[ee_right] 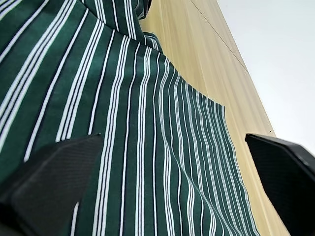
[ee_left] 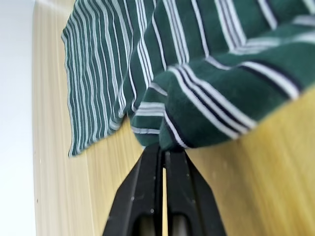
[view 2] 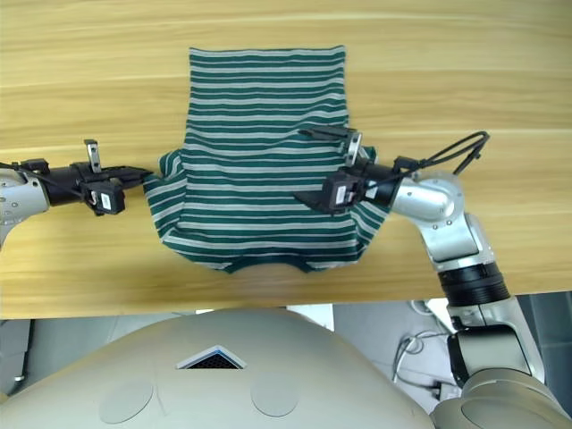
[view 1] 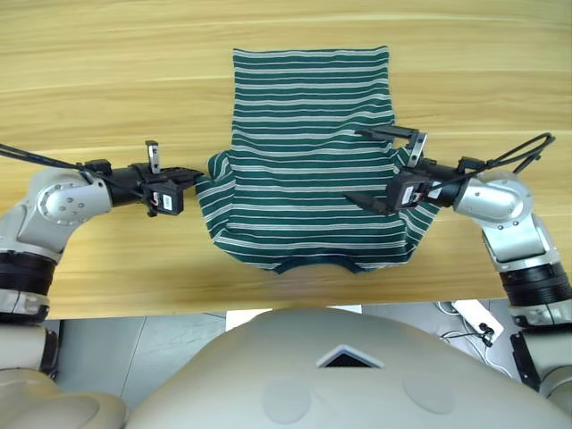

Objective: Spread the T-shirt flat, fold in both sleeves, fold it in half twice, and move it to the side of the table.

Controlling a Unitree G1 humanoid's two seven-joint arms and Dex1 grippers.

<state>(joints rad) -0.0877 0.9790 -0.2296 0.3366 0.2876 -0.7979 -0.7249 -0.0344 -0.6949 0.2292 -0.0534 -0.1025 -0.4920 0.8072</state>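
Striped T-shirt [view 1: 304, 116] on wooden table [view 1: 107, 71]
Left gripper [view 1: 189, 176] pinches left sleeve [view 1: 213, 170]; right gripper [view 1: 375, 168] wide open, partly hiding right sleeve [view 1: 420, 222]

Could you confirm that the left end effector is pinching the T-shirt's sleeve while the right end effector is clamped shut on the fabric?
Not quite: the right end effector is open, its fingers spread apart over the T-shirt, as the right wrist view shows. The left end effector is indeed pinching the sleeve.
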